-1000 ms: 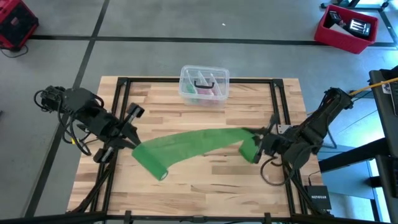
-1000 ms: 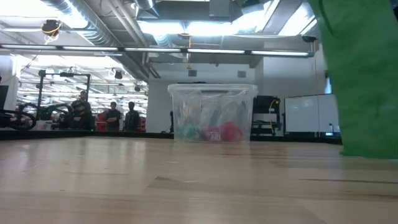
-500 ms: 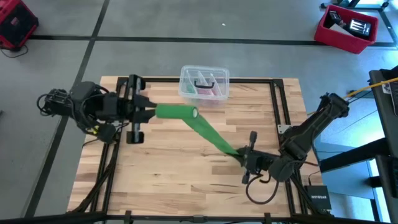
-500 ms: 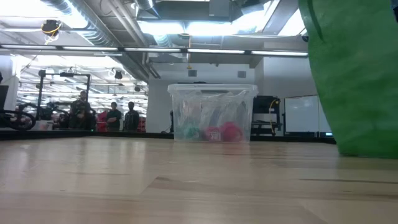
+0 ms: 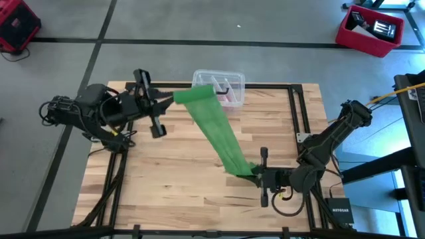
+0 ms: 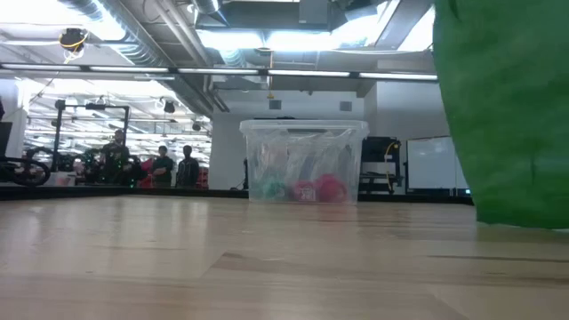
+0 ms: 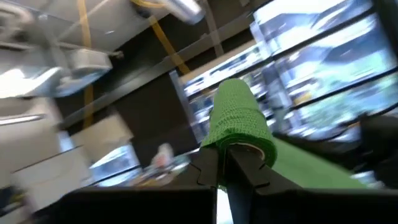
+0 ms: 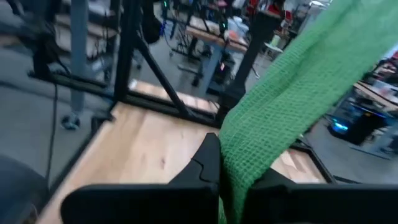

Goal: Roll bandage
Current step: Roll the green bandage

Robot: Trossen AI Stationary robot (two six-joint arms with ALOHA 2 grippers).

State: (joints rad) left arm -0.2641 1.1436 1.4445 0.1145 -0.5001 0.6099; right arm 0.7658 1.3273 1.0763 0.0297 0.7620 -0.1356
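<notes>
The bright green bandage (image 5: 216, 129) runs as a straight band slantwise over the table, from a rolled end (image 5: 197, 97) near the far edge down to a flat end (image 5: 240, 167) near the front edge. My left gripper (image 5: 169, 101) is shut on the rolled end, held above the table. My right gripper (image 5: 254, 174) is shut on the flat end. In the low view the band (image 6: 507, 116) fills the right side. My left gripper grips the roll (image 7: 239, 118) at its near end face (image 7: 247, 149), its two fingers (image 7: 211, 171) closed together there. It comes level from the table's left, along the roll's axis. The roll is lifted clear of the table. My right gripper pinches the flat end of the band (image 8: 239, 165) between its two fingers (image 8: 208, 162). It comes nearly level from the table's right. The band rises from the fingers, drawn straight toward the roll.
A clear plastic box (image 5: 226, 85) with pink and green items stands at the far edge, just behind the roll, and shows in the low view (image 6: 302, 160). Black frame rails (image 5: 295, 113) run along the table's sides. A red bin (image 5: 368, 30) sits on the floor. People (image 6: 160, 164) stand far off.
My left gripper has carried the rolled end up from the near left of the table toward the far edge and has turned. My right gripper has gone toward the near edge with the flat end. The band, slack and curved before, is now drawn straight between them.
</notes>
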